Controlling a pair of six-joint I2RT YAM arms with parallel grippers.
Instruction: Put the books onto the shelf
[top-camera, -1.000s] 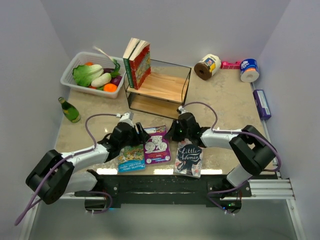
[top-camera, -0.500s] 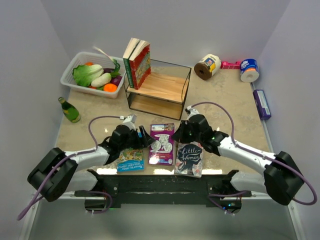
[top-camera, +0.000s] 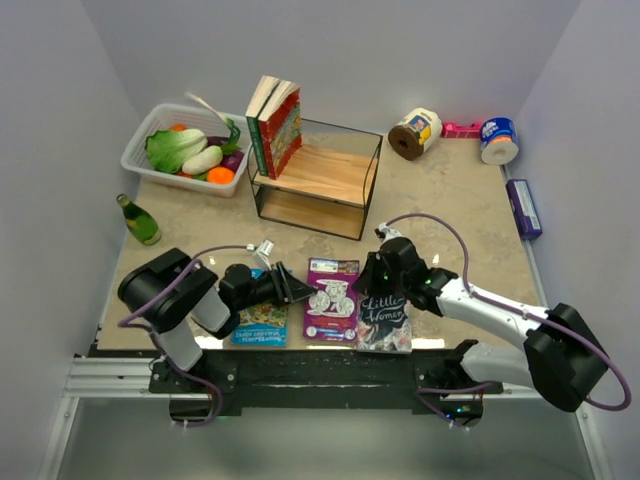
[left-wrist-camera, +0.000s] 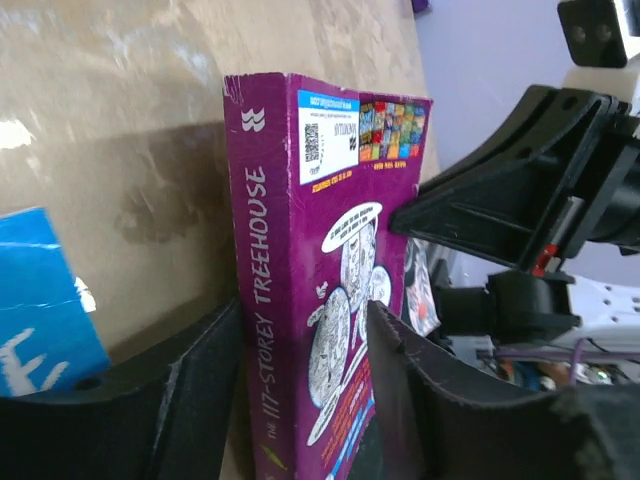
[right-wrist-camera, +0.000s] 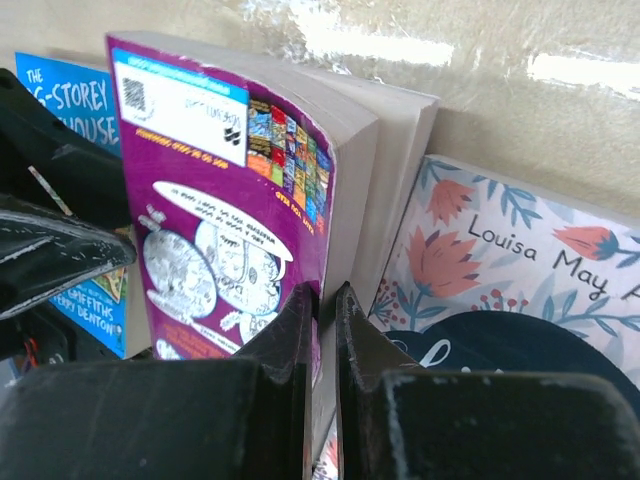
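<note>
Bare tabletop (top-camera: 440, 215) lies open between the near row of books and the shelf (top-camera: 318, 178); the shelf's right part stands free; two upright books (top-camera: 274, 125) block its left end; a basket (top-camera: 150, 140) crowds its left.

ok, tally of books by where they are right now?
On the shelf: 2 (green book, red book)
On the table: 3 (blue Treehouse book, purple Treehouse book, Little Women)
Total: 5
</note>
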